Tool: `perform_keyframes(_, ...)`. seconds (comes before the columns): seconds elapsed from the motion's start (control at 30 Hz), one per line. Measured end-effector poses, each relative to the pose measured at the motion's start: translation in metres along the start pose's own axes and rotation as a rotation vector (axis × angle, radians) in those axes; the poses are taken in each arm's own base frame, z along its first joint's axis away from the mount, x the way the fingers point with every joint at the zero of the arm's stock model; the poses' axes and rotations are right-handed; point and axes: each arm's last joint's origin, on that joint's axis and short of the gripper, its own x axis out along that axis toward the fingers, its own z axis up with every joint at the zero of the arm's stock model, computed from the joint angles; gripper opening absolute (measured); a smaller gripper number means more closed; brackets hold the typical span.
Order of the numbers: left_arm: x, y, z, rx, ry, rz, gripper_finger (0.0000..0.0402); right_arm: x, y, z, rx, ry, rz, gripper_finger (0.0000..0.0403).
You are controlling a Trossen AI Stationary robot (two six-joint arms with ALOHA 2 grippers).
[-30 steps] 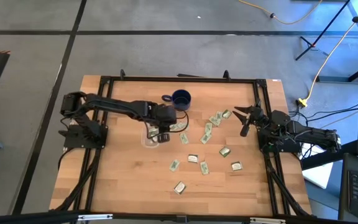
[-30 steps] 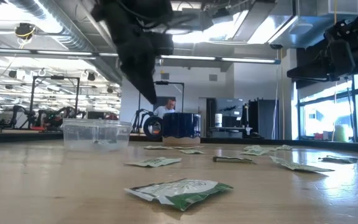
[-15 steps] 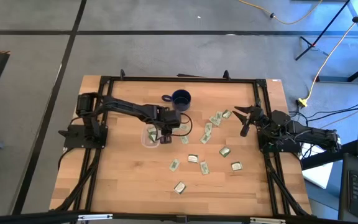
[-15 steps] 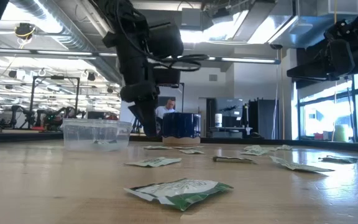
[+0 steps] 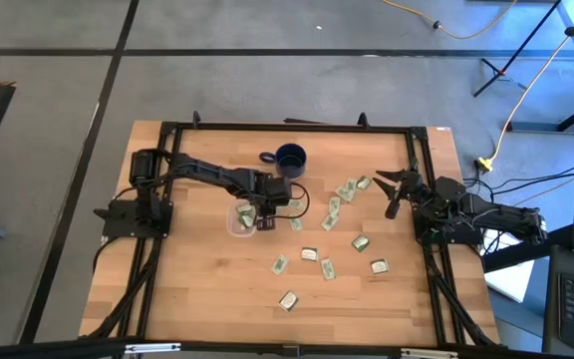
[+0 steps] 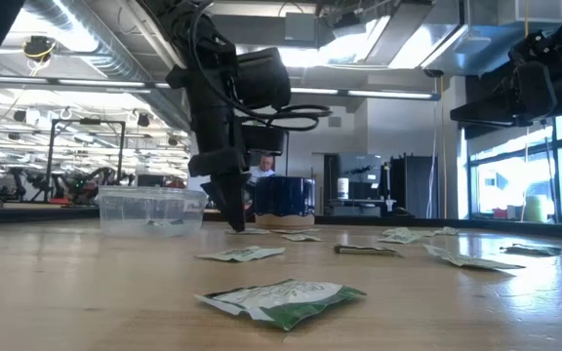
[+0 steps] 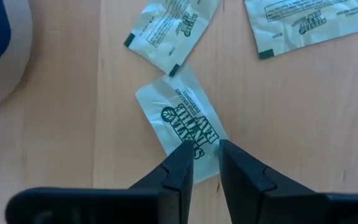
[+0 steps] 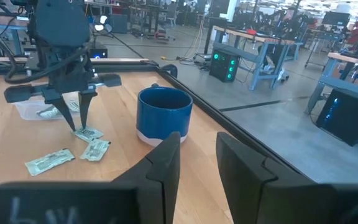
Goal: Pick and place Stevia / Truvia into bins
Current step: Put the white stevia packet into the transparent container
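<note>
My left gripper (image 5: pixel 264 219) (image 7: pixel 204 163) stands fingers-down on the table just right of the clear tub (image 5: pixel 238 219) (image 6: pixel 151 210), closing on a pale green and white Stevia sachet (image 7: pixel 180 117). The tub holds at least one sachet. Several more sachets lie flat across the table's middle and right (image 5: pixel 333 209) (image 6: pixel 283 298). My right gripper (image 5: pixel 391 191) (image 8: pixel 197 152) waits open above the table's right edge, touching nothing. My left gripper's two fingers stand apart at the sachet's end nearest the wrist camera (image 7: pixel 207 149), not yet pinching it. The fingers come from above, pointing down, their tips at the table (image 6: pixel 234 226). The rest of the sachet lies flat on the wood.
A dark blue mug (image 5: pixel 290 158) (image 8: pixel 164 115) stands just beyond the left gripper toward the far edge. Two other sachets (image 7: pixel 173 28) (image 7: pixel 303 22) lie close to the one at the left gripper. A black frame (image 5: pixel 287 127) rims the table. Bare wood shows along the near left.
My left gripper has come down from well above the table, beside the tub, until its fingertips reach the wood at the sachet. It has shifted slightly toward the table's right. The sachets, tub and right arm have stayed where they were.
</note>
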Motion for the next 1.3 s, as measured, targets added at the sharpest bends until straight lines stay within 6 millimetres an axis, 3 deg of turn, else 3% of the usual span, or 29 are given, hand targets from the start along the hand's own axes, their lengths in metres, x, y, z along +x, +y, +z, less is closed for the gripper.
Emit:
perform_keyframes(0.3, 0.011, -0.001, -0.001, 0.001, 0.029, -0.015, 0.0052, 0.0, 0.0, 0.0, 0.0, 0.0, 0.0, 0.0108)
perform_keyframes(0.77, 0.01, -0.001, 0.0, 0.002, 0.028, -0.029, 0.0005, 0.0, 0.0, 0.0, 0.0, 0.0, 0.0, 0.0108)
perform_keyframes(0.93, -0.006, -0.004, 0.006, 0.015, 0.082, -0.043, 0.0008, 0.0, 0.0, 0.0, 0.0, 0.0, 0.001, 0.0108)
perform_keyframes(1.13, -0.046, -0.012, 0.024, 0.041, -0.018, -0.048, 0.0004, 0.0, 0.0, 0.0, -0.006, 0.001, 0.001, 0.0108)
perform_keyframes(1.3, -0.08, -0.017, 0.019, 0.038, -0.048, -0.049, 0.0006, 0.0, 0.0, -0.001, -0.008, 0.008, 0.002, 0.0108)
